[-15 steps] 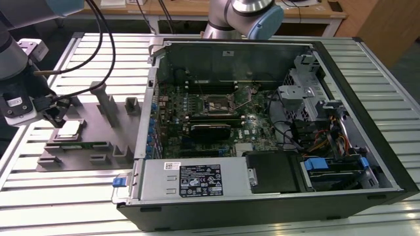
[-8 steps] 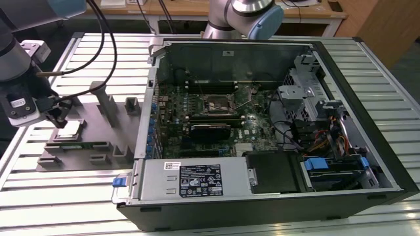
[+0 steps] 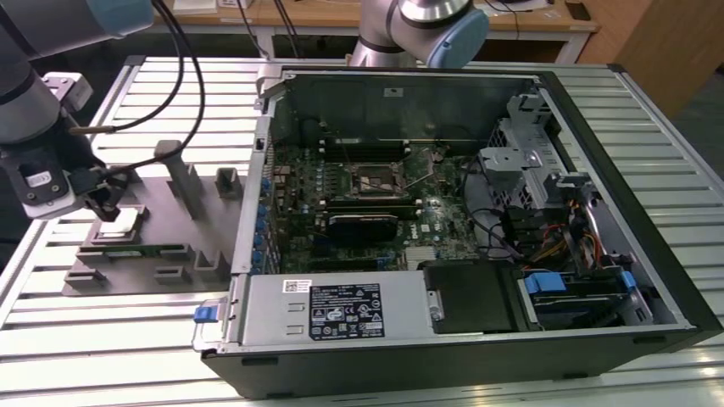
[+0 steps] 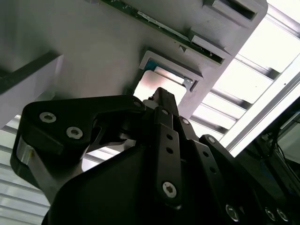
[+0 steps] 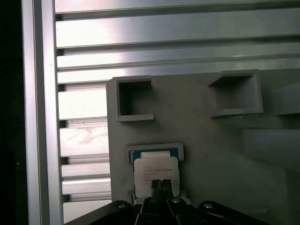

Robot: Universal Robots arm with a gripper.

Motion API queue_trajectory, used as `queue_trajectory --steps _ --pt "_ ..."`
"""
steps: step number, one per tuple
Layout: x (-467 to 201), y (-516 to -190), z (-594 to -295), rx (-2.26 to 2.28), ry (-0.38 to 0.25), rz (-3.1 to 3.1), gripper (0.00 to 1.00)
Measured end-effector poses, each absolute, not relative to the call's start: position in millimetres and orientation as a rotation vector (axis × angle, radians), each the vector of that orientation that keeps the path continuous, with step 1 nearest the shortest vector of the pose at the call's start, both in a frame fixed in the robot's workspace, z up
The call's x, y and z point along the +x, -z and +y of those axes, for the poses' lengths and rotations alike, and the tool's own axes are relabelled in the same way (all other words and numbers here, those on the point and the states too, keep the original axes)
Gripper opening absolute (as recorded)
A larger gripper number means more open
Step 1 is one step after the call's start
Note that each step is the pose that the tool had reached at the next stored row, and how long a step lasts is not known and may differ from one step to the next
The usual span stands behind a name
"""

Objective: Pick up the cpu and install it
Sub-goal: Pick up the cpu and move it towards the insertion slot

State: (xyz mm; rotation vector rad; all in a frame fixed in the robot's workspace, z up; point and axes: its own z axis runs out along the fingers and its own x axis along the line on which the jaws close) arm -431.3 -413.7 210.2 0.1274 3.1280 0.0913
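Observation:
The cpu (image 3: 125, 222), a small square chip with a pale metal top, lies in a shallow nest on the grey fixture plate (image 3: 153, 254) at the exterior view's left. Both wrist views show it as a bright square, cpu (image 5: 155, 169) and cpu (image 4: 149, 90), with a strip of blue showing in the nest beside it. My gripper (image 3: 108, 212) hangs right over the chip. Its narrow black fingertips (image 5: 157, 185) are shut together over the chip's near edge, gripper (image 4: 161, 96). Whether they touch it I cannot tell. The motherboard socket (image 3: 375, 179) sits inside the open computer case.
The open computer case (image 3: 588, 254) fills the exterior view's middle and right, with a black heatsink block (image 3: 362, 225), cables and a drive cage inside. The fixture plate carries upright posts (image 3: 175, 174) and empty square pockets (image 5: 133, 98). A slatted metal table (image 3: 114, 339) lies underneath.

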Motion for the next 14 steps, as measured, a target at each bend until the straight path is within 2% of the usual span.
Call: queue_trajectory --steps 14 --pt "-431.3 -199.2 -412.1 0.127 -0.091 3.128 0.11"
